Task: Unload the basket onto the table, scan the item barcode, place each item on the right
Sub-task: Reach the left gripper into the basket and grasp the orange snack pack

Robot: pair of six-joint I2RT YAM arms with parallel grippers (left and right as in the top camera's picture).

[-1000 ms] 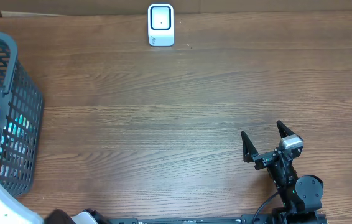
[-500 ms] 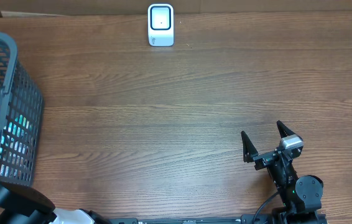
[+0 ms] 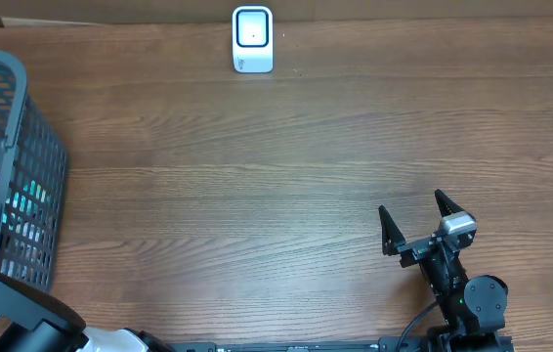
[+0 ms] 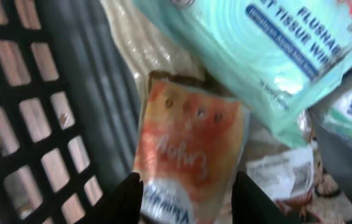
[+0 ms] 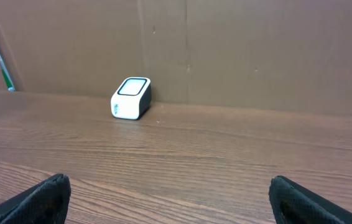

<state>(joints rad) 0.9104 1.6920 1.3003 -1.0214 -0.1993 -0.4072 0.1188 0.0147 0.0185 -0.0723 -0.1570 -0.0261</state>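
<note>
Straddling the lower end of an orange pouch (image 4: 191, 130) with the left hand (image 4: 188, 196), down inside the basket (image 3: 32, 147) at the counter's (image 3: 286, 176) left edge. Stands narrow, one finger at each side edge of the pouch, touching or very nearly; cannot tell whether pinched firm. Lies tilted against the basket's grid wall, next to a teal pack of flushable wipes (image 4: 269, 56), with a small labelled packet (image 4: 282, 177) just beside its right edge.

Looks like thin printed film: probably light, soft and crinkly, and glossy enough to slip. Likely to buckle or fold if squeezed across the width, so better taken flat on a sealed edge or corner, where the film should be stiffest. Should lift without much effort, though may drag on the wipes pack alongside. Will probably flop when carried, so needs a hold that keeps one printed face flat and uncovered. Cannot see a barcode on the side shown.

Leaves the right hand (image 3: 411, 205) spread wide and empty near the counter's front right corner, well apart from the white scanner (image 3: 253, 39) at the far edge.
</note>
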